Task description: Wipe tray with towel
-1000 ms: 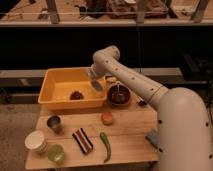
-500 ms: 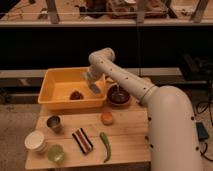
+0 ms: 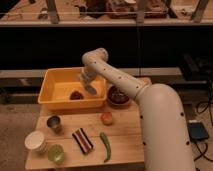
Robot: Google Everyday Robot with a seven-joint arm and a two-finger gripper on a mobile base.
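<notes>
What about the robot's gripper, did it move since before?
Yes. The gripper moved a little left, farther over the tray, away from the dark-red bowl.

We find no text, label, brand or number we can read, neither on the tray (image 3: 65, 104) nor on the counter (image 3: 124, 136). The end effector (image 3: 90, 88) hangs inside the tray, near its right wall.

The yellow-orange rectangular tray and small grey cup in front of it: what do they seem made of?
The yellow-orange tray looks like moulded plastic: uniform colour, smooth walls, flared rim. The small grey cup is probably metal, given its dull sheen. The gripper hangs inside the tray.
</notes>
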